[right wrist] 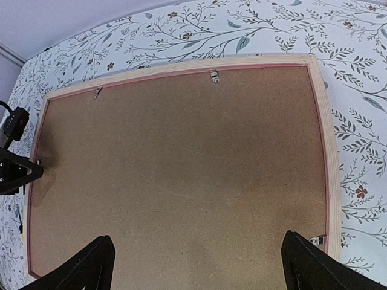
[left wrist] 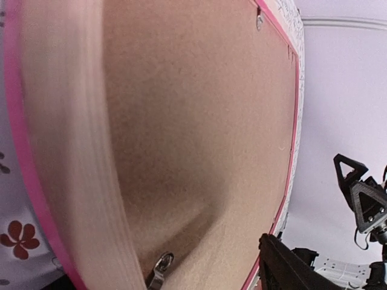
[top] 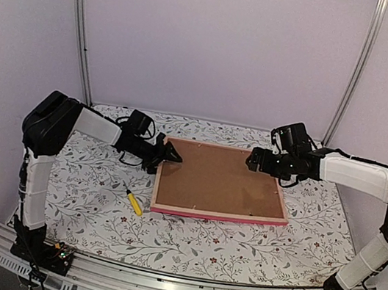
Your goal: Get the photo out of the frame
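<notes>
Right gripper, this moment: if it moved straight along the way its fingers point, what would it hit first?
Most likely the flat brown backing board set in the pink-edged rectangular picture frame; the right gripper aims down at its middle. The gap between them is unclear.

Backing board [top: 218, 177] in frame [top: 219, 215]; small tool [top: 133, 203] left of frame.

Both arms bend inward at the elbows. The left hand [top: 171, 154] points toward 3 o'clock; the right hand [top: 253, 159], fingers [right wrist: 91, 266] spread wide, points toward 9 o'clock.
</notes>
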